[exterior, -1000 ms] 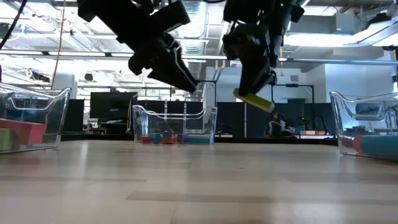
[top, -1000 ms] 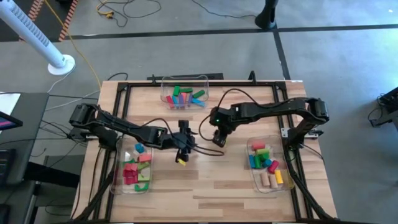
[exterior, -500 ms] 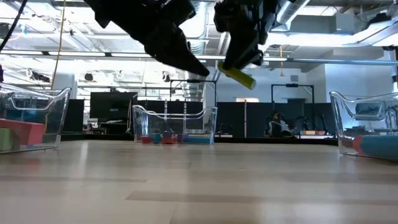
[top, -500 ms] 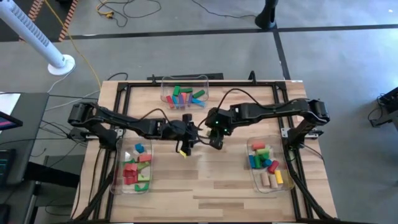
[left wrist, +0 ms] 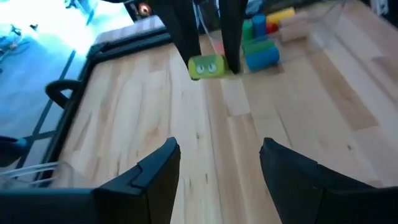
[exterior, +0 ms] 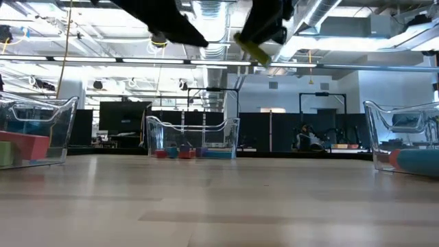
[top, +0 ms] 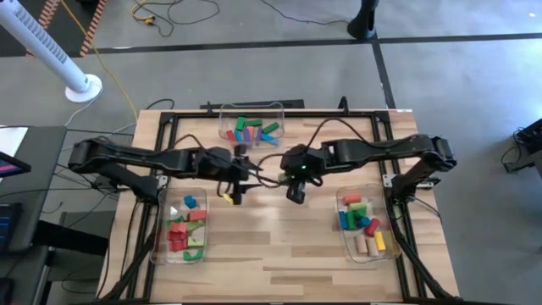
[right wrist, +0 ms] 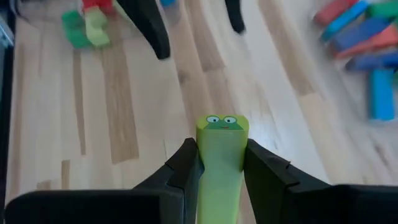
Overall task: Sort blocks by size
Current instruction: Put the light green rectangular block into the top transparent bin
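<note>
A yellow-green block (right wrist: pixel 222 140) with a cartoon face on its end is up in the air over the middle of the table, and my right gripper (right wrist: pixel 221 169) (top: pixel 292 191) is shut on it. The low view shows this block (exterior: pixel 252 49) high above the wood. My left gripper (left wrist: pixel 217 168) (top: pixel 244 176) hovers just left of it, open, with nothing between its fingers. From the left wrist the block (left wrist: pixel 207 66) shows ahead, between the right arm's fingers. Other blocks lie in three clear bins. My right gripper pinches the bar-shaped block by its two long sides (right wrist: pixel 205 167) between its two fingers. The fingers lie across the block, slanting down toward the table's left. Its face end (right wrist: pixel 222 124) sticks out from between the fingers. The block is tilted and lifted clear of the table.
A clear bin (top: pixel 182 229) at the left holds red, green and blue blocks. Another bin (top: pixel 251 127) at the far edge holds several thin bars. A third bin (top: pixel 364 224) at the right holds larger blocks. A black frame (top: pixel 161 119) runs round the table, and bare wood lies near the front.
Both grippers have risen. My right gripper has carried the yellow-green block up and a little toward the table's left, rolling as it went. My left gripper has drawn back toward the left edge and stayed open.
</note>
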You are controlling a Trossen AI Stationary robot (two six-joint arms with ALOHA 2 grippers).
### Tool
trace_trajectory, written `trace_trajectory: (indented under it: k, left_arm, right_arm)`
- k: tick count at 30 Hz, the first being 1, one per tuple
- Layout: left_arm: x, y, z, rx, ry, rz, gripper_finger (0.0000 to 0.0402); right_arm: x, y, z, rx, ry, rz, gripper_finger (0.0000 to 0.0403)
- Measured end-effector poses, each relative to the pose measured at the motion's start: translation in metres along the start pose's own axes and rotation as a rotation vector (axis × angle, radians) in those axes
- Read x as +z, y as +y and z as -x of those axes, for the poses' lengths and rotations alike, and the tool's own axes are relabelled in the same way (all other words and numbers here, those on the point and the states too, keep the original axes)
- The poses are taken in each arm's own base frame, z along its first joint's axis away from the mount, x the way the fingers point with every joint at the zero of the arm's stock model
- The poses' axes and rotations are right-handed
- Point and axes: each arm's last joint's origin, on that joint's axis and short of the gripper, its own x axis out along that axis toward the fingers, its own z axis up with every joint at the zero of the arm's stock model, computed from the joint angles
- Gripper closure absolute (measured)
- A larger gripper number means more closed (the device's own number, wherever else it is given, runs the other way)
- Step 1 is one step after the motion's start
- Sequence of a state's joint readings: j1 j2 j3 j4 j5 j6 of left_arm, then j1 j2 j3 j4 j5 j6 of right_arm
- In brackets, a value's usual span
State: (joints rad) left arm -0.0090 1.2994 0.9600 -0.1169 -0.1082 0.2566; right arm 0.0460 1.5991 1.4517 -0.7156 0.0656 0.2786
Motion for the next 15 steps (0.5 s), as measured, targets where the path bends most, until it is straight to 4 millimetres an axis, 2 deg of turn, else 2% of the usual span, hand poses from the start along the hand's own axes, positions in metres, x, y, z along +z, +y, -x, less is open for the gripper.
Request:
trace_trajectory:
  k: [7, 11, 15]
  left_arm:
    - [0.006, 0.007, 0.041, 0.017, -0.059, 0.027, 0.0189]
    - [-0.008, 0.007, 0.061, 0.054, -0.124, 0.048, 0.0189]
    - [-0.030, 0.005, 0.074, 0.071, -0.268, 0.107, 0.0189]
  right_arm:
    - [0.008, 0.013, 0.029, 0.019, -0.168, 0.066, 0.0274]
    - [0.013, 0.026, 0.038, 0.065, -0.265, 0.125, 0.0274]
    - [0.018, 0.033, 0.040, 0.079, -0.340, 0.173, 0.0274]
